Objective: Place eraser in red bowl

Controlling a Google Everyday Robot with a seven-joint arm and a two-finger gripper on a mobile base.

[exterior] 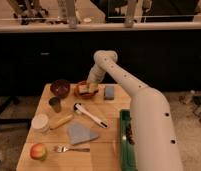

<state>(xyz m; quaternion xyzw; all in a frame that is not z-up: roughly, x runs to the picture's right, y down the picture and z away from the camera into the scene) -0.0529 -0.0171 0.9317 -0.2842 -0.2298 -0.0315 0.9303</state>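
Note:
The red bowl [78, 93] sits at the back of the wooden table, right of a maroon-brown bowl [60, 87]. My gripper [90, 88] hangs straight over the red bowl, its tip at the bowl's rim level. A small pale tan block, the eraser [83, 89], shows at the gripper's tip inside the bowl's outline. I cannot tell whether it rests in the bowl or is still held. The white arm reaches in from the lower right.
A blue-grey pad [109, 92] lies right of the red bowl. Nearby are a metal cup [55, 104], a white cup [40, 122], a yellow object [62, 121], a white-handled brush [89, 115], a grey cloth [81, 134], a fork [71, 149], an apple [38, 151] and a green tray [123, 145].

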